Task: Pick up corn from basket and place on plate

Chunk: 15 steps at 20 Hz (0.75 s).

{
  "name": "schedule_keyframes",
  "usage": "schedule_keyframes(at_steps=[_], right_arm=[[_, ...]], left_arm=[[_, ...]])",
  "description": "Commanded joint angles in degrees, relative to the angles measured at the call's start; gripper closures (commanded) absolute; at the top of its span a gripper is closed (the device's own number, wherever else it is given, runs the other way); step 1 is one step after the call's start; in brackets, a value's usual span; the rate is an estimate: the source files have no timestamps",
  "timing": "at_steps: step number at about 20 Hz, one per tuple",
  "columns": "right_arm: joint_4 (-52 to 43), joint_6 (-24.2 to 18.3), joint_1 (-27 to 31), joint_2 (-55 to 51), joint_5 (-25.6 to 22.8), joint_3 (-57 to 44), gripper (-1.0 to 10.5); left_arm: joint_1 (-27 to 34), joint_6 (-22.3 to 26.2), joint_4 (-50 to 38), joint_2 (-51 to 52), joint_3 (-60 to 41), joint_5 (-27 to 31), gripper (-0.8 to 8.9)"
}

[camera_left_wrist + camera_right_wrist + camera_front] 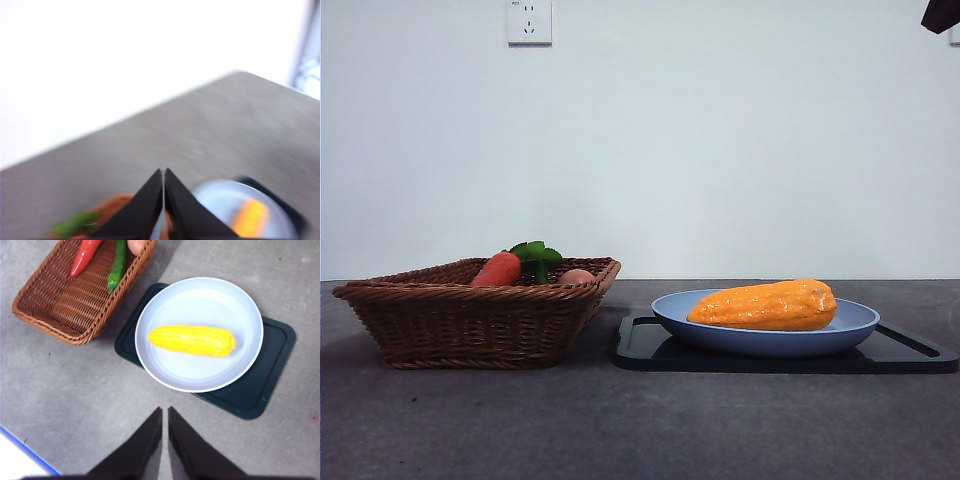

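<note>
Grey table (470,420) lies bare in front, corn (765,305) lying inside the plate (760,343) rim beside the basket (470,320), left gripper (164,172) and right gripper (165,410) both pressed together, high above.

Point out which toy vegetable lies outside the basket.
The corn, the bumpy yellow-orange cob, lies on its side on the light blue plate. The red carrot and the green pepper lie in the wicker basket.

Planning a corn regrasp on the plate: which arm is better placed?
Probably right: its tool hangs high to the right of the corn on the plate, jaws closed, with a sharp view. The left tool sees it blurred.
</note>
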<state>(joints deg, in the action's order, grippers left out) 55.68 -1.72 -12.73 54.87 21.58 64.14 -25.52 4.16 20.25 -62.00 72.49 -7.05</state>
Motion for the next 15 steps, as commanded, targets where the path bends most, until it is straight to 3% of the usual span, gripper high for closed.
schedule_keyframes(at_steps=[1,7,10,15], right_arm=[[-0.44,-0.26,-0.15,0.44,-0.04,1.18,9.4],[-0.44,-0.26,-0.15,0.44,-0.07,1.18,9.4],[-0.44,-0.26,-0.15,0.44,-0.07,1.18,9.4],[-0.44,-0.26,-0.15,0.44,-0.07,1.18,9.4]], left_arm=[[8.07,1.18,-2.01,5.22,-5.51,0.07,8.06],[24.87,1.18,-14.32,25.42,-30.97,0.07,8.06],[27.54,1.11,-19.41,33.83,-43.17,0.07,8.06],[28.30,-0.74,-20.13,44.87,-57.66,0.07,8.06]])
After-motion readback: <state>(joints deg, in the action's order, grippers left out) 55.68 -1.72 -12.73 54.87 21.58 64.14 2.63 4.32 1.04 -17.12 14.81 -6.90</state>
